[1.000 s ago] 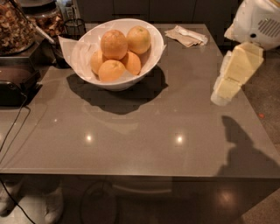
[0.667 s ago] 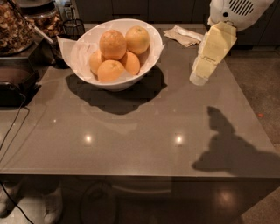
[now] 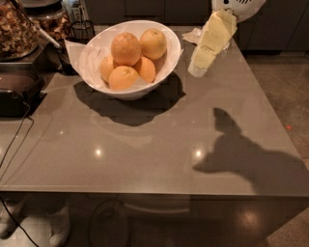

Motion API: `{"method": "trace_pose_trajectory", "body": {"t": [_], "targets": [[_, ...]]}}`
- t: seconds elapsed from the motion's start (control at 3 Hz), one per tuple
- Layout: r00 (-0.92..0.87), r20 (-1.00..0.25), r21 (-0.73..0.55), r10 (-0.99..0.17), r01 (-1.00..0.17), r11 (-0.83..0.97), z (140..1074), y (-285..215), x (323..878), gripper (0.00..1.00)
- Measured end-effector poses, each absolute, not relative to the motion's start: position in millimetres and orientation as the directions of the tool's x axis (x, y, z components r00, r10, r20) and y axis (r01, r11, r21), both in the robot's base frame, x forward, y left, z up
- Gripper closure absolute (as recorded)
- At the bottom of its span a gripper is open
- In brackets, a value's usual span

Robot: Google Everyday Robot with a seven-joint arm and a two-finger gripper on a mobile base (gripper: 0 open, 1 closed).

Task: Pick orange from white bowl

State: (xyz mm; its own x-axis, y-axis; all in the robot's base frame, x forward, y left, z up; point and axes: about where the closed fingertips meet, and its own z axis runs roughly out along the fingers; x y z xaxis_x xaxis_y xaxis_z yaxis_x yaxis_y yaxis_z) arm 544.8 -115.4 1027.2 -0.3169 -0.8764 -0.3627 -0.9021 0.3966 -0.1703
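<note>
Hovering above the desk's rear right corner, the gripper (image 3: 199, 66) tilts toward the left edge; it is fully open and empty; the orange (image 3: 126, 48) sits topmost in the bowl (image 3: 129, 91) near the rear edge, leftward, well apart.

Kitchen or pantry setting, glossy grey counter (image 3: 145, 149), white bowl (image 3: 159, 79) heaped with oranges (image 3: 123, 77), jar of dried snacks (image 3: 14, 29) and black appliance (image 3: 17, 91) at left, dark cabinet fronts (image 3: 145, 7) behind, gripper (image 3: 197, 67) above the counter, just right of the bowl.
</note>
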Motion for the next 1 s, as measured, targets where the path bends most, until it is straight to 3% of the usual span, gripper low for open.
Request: {"method": "trace_pose_trajectory", "body": {"t": [0.67, 1.0], "targets": [[-0.219, -0.379, -0.163, -0.899, -0.941, 0.298, 1036, -43, 591, 0.00], [-0.209, -0.406, -0.187, -0.890, -0.934, 0.305, 1040, -36, 599, 0.00]]}}
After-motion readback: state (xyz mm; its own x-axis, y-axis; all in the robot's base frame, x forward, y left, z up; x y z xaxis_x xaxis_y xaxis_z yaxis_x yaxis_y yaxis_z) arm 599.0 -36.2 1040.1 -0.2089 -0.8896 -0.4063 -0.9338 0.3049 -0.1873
